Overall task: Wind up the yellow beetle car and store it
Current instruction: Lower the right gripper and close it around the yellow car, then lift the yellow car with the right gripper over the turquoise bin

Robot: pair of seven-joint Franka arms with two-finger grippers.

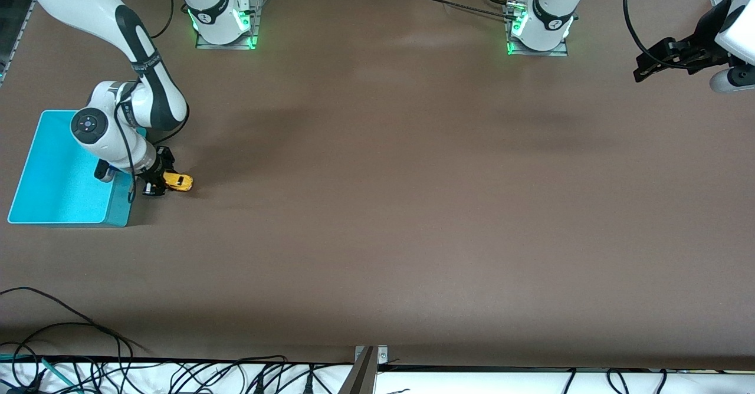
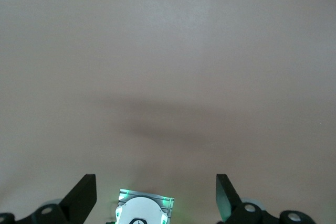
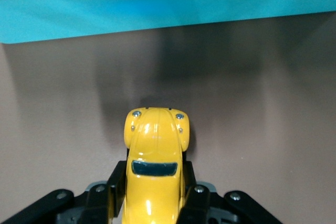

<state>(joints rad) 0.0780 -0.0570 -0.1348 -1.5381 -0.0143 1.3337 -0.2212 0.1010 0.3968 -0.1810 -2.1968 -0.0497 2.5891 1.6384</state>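
My right gripper is low at the table, just beside the turquoise bin, at the right arm's end of the table. Its two fingers are pressed together on the yellow beetle car, one finger on each side of the body. In the right wrist view the car sits between my black fingers, with its rounded nose pointing away from my wrist toward the wall of the bin; I can see one dark window and two small round lamps on the front. The car is outside the bin, on the brown table surface or very close above it; I cannot tell if the wheels touch the table. The nose of the car and the bin wall are apart, with a strip of bare table between them. My left gripper waits in the air over the left arm's end of the table, well apart from the car. Its fingers stand wide apart and hold nothing; under them there is only the brown table and the base of the left arm.
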